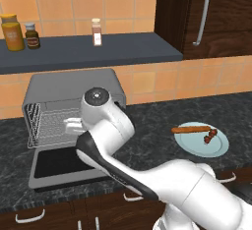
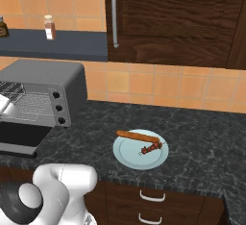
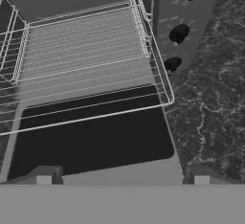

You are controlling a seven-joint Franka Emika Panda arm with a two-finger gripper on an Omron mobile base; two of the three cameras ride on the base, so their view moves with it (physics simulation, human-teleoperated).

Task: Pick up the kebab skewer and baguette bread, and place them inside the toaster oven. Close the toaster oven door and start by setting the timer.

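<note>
So your toaster oven (image 1: 74, 107) is sitting on the dark stone counter (image 2: 202, 137) with its door (image 1: 61, 165) dropped flat open in front of it, glass window facing up. The wire rack (image 3: 81, 65) is pulled partway out over the door, nothing on it. In the hand view you're looking right down at that rack, with the oven's three black knobs (image 3: 179, 33) running up the panel beside it.

Your gripper (image 3: 122, 180) is hanging just above the open door, right at the front of the oven. Fingers (image 3: 44, 176) are spread about as wide as they go, one at each side of the hand view, and there's nothing between them.

The food's off to the oven's knob side, well apart from it: a pale blue plate (image 2: 129, 157) on the counter with the baguette bread (image 2: 137, 136) lying across its far edge and the kebab skewer (image 2: 151, 147) just beside it, nearer the plate's middle
</note>
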